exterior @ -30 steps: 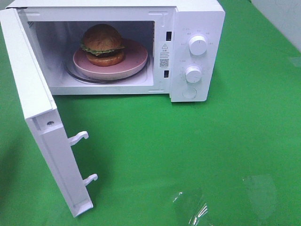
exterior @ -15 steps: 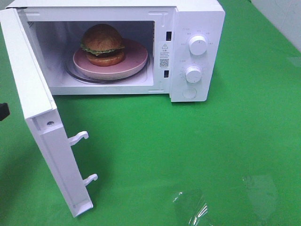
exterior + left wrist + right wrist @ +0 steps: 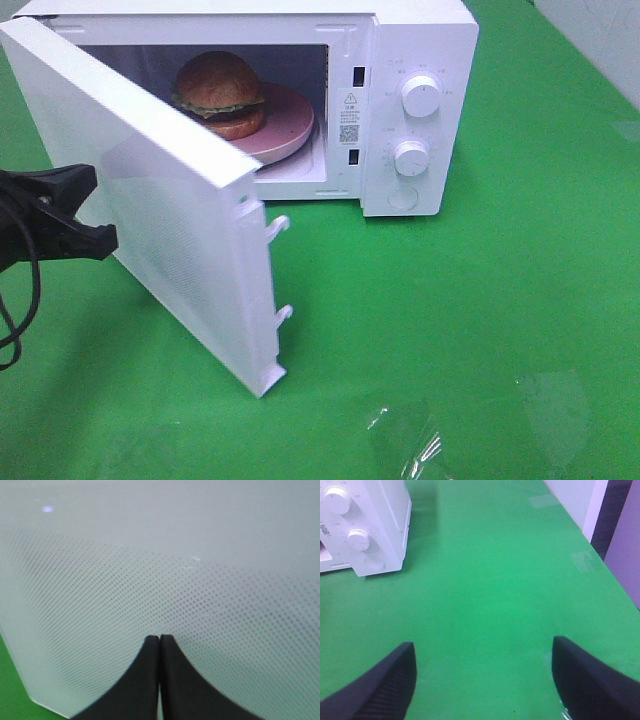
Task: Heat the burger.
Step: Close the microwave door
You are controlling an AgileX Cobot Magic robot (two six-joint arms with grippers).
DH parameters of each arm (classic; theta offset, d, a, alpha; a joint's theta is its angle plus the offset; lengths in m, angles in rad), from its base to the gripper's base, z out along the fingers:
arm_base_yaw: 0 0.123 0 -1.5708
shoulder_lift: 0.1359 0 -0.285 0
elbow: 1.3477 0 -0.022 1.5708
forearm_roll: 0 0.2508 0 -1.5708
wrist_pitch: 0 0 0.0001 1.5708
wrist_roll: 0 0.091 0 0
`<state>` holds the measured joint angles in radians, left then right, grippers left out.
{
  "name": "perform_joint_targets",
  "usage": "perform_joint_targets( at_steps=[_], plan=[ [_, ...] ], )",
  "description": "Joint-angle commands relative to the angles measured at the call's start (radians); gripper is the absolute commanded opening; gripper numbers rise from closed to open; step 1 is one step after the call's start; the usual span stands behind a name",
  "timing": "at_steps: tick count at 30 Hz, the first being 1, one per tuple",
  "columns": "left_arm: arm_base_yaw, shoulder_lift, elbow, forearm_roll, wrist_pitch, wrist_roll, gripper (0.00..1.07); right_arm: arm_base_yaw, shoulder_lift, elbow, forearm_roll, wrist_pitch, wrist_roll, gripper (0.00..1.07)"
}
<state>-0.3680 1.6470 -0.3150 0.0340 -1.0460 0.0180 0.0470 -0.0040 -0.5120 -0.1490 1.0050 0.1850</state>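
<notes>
The burger [image 3: 218, 92] sits on a pink plate [image 3: 290, 125] inside the white microwave [image 3: 420, 40]. The microwave door [image 3: 170, 210] stands half swung and hides the left part of the plate and cavity. My left gripper [image 3: 104, 238] is shut, with its tips against the door's outer face. In the left wrist view the left gripper [image 3: 160, 641] touches the dotted door panel [image 3: 200, 580] with both fingers together. My right gripper [image 3: 482, 675] is open over bare green cloth, right of the microwave, holding nothing. It is outside the high view.
Two white dials [image 3: 420, 97] [image 3: 410, 158] sit on the microwave's right panel. Green cloth [image 3: 480, 300] covers the table. Clear tape patches [image 3: 400, 440] lie near the front. The table's right edge [image 3: 590, 540] meets a pale wall.
The door has swung from wide open to about halfway toward the cavity. My left gripper came in from the left edge and now presses on the door's outer face.
</notes>
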Motion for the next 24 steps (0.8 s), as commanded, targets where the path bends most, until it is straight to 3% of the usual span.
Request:
perform_joint_targets(
  at_steps=[1,14,16,19,21,24],
  plan=[
    [-0.073,0.039,-0.052,-0.047,-0.020,0.017,0.00,-0.006,-0.026,0.000,0.003,0.001,-0.004,0.73],
    [-0.207,0.153,-0.247,-0.178,0.086,0.041,0.00,-0.006,-0.026,0.000,0.003,0.001,-0.004,0.73],
    [-0.234,0.180,-0.332,-0.227,0.145,0.073,0.00,-0.006,-0.026,0.000,0.003,0.001,-0.004,0.73],
    [-0.243,0.187,-0.356,-0.247,0.168,0.086,0.00,-0.006,-0.026,0.000,0.003,0.001,-0.004,0.73],
    [-0.272,0.217,-0.440,-0.322,0.218,0.154,0.00,-0.006,-0.026,0.000,0.002,0.001,-0.004,0.73],
    [-0.285,0.233,-0.484,-0.342,0.232,0.184,0.00,-0.006,-0.026,0.000,0.002,0.001,-0.004,0.73]
  ],
)
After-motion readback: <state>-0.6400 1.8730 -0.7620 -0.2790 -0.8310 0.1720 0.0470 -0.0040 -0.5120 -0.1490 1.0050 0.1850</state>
